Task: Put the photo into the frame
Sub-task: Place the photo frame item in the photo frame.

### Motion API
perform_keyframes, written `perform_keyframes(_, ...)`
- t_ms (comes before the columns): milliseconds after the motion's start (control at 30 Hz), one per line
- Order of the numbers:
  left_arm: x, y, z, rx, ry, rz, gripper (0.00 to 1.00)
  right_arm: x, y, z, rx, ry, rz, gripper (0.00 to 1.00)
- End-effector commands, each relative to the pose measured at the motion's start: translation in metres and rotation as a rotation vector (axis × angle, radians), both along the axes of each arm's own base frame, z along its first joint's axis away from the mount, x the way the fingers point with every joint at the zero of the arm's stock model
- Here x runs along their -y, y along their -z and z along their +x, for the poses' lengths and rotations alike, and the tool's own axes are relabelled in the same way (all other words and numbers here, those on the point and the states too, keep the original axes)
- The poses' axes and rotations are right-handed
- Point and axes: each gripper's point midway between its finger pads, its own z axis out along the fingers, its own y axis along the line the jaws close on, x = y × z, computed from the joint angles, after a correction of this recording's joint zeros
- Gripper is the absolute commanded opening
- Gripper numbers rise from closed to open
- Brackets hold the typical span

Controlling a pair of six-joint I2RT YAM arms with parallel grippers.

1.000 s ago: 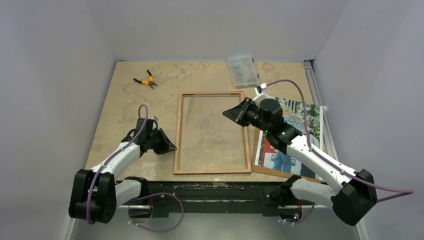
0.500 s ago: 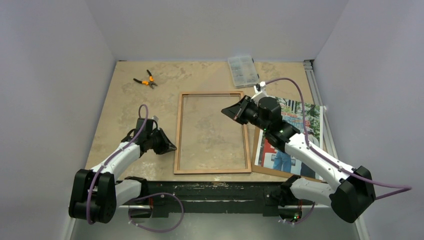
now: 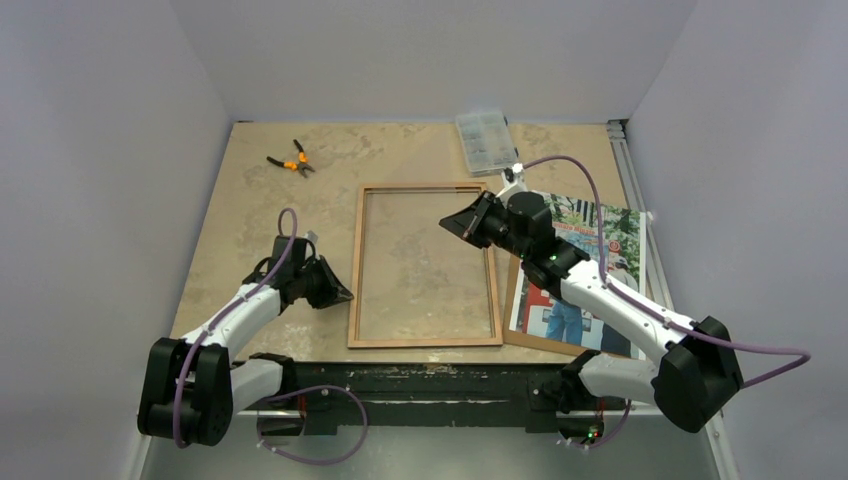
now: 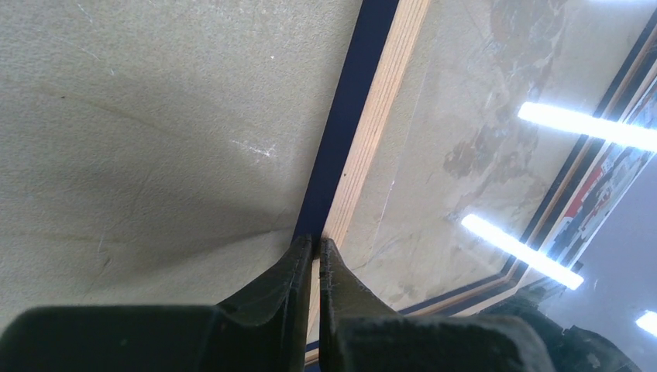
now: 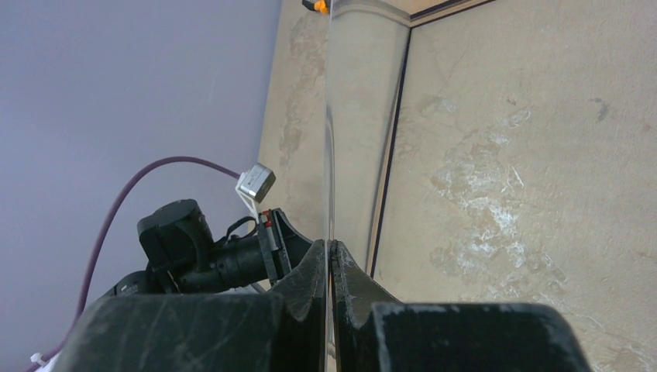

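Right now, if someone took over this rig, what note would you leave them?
Left gripper: shut, tips at the left rail of the frame.
Right gripper: shut on the edge of the clear pane, which seems raised on that side.
The frame lies mid-table, wood-brown face up. The photo lies picture-up on the brown board, partly under the right arm.
Done: pane gripped.
Left: move the pane aside, lay the photo in the frame, close up.

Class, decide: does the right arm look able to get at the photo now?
Probably not yet. The photo lies close, beneath that arm, but the right hand is shut on the clear pane over the frame.
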Motion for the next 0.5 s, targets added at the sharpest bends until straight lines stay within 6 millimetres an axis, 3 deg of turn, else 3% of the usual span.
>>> perform_keyframes(0,-0.0126,0.0106,-0.0024,-0.017,0.001,0.076,0.05,-0.0049,-0.0368,0.0103,0.104,0.021,0.070,0.00)
perform_keyframes(300,-0.0126,0.0110,-0.0032,-0.019,0.002,0.076,0.04,-0.0064,-0.0327,0.0117,0.092,0.026,0.088,0.00)
perform_keyframes(467,-0.0126,0.0107,-0.0029,-0.018,0.003,0.076,0.03,-0.0129,-0.0422,0.0111,0.121,-0.012,0.097,0.00)
